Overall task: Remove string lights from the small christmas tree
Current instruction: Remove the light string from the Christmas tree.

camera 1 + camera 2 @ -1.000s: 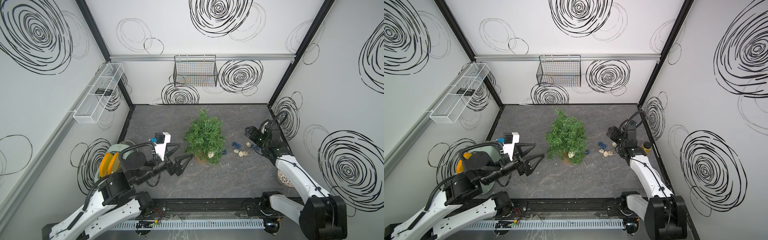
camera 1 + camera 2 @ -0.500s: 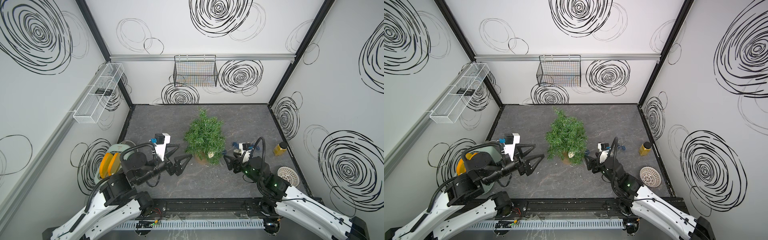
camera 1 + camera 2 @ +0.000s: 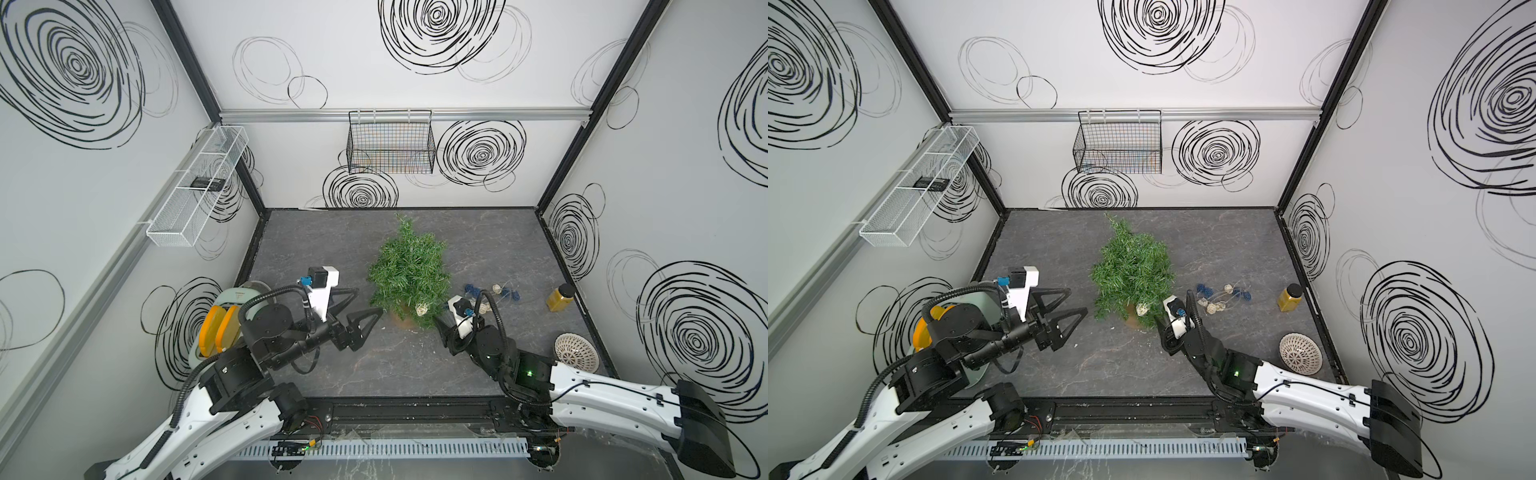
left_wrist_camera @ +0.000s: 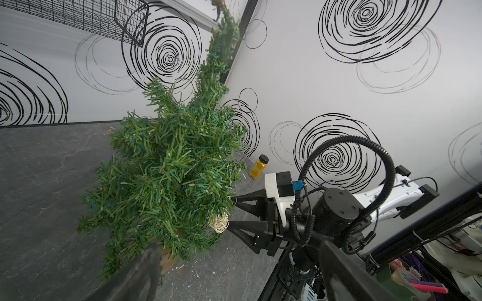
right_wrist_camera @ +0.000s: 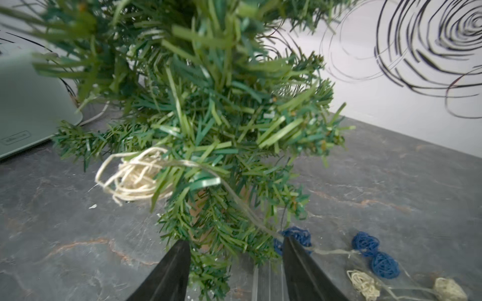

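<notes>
Lights: string lights (image 3: 496, 287) lying mostly on bench (image 3: 415, 365), right-arm side of tree (image 3: 409, 270); one cream ball (image 5: 133, 177) hanging in low branches.
Right gripper (image 5: 234, 241): nearer, jaws apart, empty, ball sitting just beside its tips.
Left gripper (image 3: 368, 301): hanging wide open, tree's far side.

On table (image 3: 332, 249): small christmas tree (image 3: 409, 270) central, string lights (image 3: 496, 287) mostly lying beside it.

At table (image 3: 316, 245) centre, the small christmas tree (image 3: 409, 270); string lights (image 3: 496, 288) from its lower branches rightward, bottle (image 3: 561, 297) beyond.
</notes>
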Robot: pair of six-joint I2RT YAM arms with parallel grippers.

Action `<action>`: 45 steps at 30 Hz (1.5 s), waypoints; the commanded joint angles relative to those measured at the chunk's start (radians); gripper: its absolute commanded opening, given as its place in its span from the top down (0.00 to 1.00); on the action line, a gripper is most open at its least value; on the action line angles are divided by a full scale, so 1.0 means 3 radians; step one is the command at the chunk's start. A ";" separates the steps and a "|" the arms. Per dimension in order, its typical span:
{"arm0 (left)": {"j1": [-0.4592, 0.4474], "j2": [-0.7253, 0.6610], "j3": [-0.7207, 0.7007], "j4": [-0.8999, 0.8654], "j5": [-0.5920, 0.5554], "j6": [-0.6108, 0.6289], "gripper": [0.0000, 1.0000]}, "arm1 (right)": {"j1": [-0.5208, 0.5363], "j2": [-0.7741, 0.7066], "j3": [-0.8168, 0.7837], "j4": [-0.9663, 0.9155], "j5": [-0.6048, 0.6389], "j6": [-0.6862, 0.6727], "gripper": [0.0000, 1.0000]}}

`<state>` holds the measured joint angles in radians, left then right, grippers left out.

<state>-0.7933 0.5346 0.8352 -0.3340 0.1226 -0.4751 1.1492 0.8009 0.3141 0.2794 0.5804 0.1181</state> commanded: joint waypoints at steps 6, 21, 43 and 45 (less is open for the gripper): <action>0.0128 -0.0039 -0.0064 0.0149 0.0172 -0.0010 0.03 | -0.0147 0.0060 0.0204 0.0281 -0.0030 -0.0326 0.40; 0.0348 -0.0130 -0.0059 0.0075 0.0324 0.0002 0.04 | -0.0147 0.0168 0.0345 0.0108 -0.0297 -0.0350 0.88; 0.0424 -0.0127 -0.0054 0.0092 0.0326 -0.0043 0.04 | -0.0134 -0.0960 0.0265 -0.0412 0.1035 0.0473 1.00; 0.0436 -0.0116 -0.0049 0.0091 0.0299 -0.0049 0.04 | -0.0592 -0.0962 0.0311 -0.0638 0.0802 0.0744 1.00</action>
<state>-0.6720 0.5041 0.8238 -0.3424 0.2211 -0.4786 1.0878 0.5217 0.4095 0.1581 0.7616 0.2241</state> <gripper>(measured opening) 0.964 0.054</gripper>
